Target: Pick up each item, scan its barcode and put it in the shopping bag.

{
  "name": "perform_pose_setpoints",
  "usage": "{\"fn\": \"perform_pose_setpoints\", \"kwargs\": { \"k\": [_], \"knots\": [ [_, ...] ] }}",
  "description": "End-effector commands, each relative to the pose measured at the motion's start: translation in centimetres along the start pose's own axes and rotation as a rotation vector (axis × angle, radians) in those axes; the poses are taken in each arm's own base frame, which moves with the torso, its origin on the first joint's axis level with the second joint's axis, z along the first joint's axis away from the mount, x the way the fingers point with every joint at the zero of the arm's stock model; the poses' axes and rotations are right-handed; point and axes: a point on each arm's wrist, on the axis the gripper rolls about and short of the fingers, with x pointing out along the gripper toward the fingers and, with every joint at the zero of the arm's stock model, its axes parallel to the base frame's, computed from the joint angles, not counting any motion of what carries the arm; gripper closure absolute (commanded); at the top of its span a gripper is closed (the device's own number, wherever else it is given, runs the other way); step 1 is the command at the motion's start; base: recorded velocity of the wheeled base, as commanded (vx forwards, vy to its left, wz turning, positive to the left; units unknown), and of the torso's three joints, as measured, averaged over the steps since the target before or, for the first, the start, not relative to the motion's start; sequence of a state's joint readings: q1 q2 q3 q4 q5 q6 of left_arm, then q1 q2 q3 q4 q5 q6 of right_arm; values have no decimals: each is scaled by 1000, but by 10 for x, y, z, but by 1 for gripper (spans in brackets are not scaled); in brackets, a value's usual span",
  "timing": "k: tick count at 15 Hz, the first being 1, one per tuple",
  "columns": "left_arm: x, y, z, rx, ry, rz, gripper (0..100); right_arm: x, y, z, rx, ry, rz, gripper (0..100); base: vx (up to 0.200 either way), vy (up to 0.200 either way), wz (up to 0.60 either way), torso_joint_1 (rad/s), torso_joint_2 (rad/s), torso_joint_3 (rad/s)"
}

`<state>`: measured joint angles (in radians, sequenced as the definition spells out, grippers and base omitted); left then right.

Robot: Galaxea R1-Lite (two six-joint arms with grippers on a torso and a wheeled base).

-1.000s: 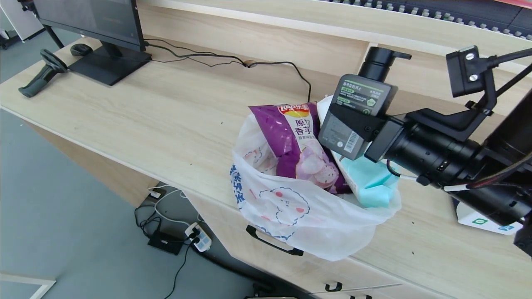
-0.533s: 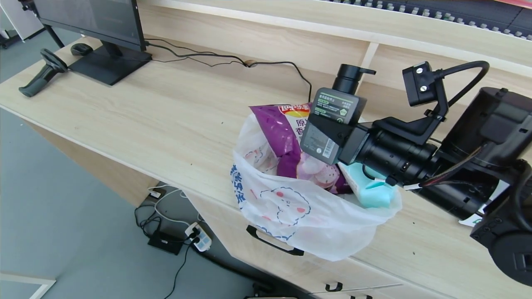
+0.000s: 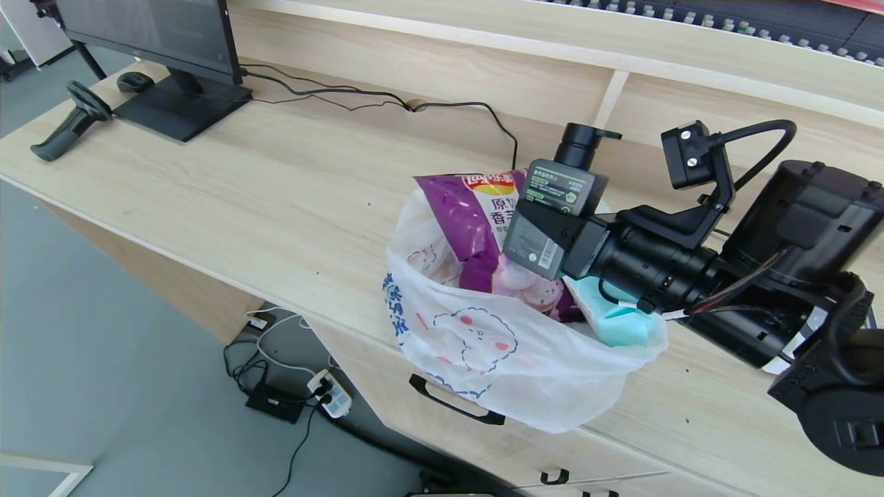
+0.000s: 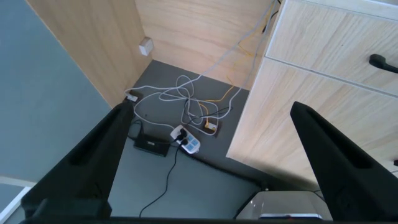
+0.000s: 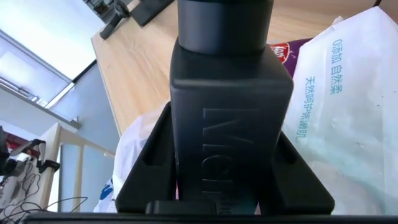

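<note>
Right gripper (image 3: 547, 238) clamped on the dark pump bottle (image 3: 563, 188), held over the shopping bag (image 3: 483, 359).

I see the bottle pump end up, just above the bag's open mouth and in front of the purple chip packet (image 3: 473, 228), which stands inside beside a teal pack (image 3: 621, 324). The bag sits at the front edge of the wooden counter (image 3: 276, 193). My left gripper (image 4: 211, 112) hangs over the floor cables (image 4: 186, 124), fingers spread wide, holding nothing.
</note>
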<state>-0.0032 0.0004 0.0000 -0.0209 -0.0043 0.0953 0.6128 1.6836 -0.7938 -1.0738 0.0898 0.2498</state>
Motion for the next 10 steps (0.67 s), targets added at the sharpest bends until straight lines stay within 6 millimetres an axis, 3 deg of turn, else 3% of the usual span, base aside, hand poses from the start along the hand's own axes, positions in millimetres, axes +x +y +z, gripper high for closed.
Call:
{"fn": "perform_pose_setpoints", "kwargs": {
  "k": [1, 3, 4, 10],
  "knots": [
    [0, 0, 0, 0, -1, 0, 0, 0, 0, 0, 0, -6, 3, 100, 0, 0, 0, 0, 0, 0],
    [0, 0, 0, 0, 0, 0, 0, 0, 0, 1, -1, -9, 4, 100, 0, 0, 0, 0, 0, 0],
    [0, 0, 0, 0, -1, 0, 0, 0, 0, 1, -1, -9, 4, 0, 0, 0, 0, 0, 0, 0],
    [0, 0, 0, 0, -1, 0, 0, 1, 1, 3, -3, -19, 5, 0, 0, 0, 0, 0, 0, 0]
  ]
}}
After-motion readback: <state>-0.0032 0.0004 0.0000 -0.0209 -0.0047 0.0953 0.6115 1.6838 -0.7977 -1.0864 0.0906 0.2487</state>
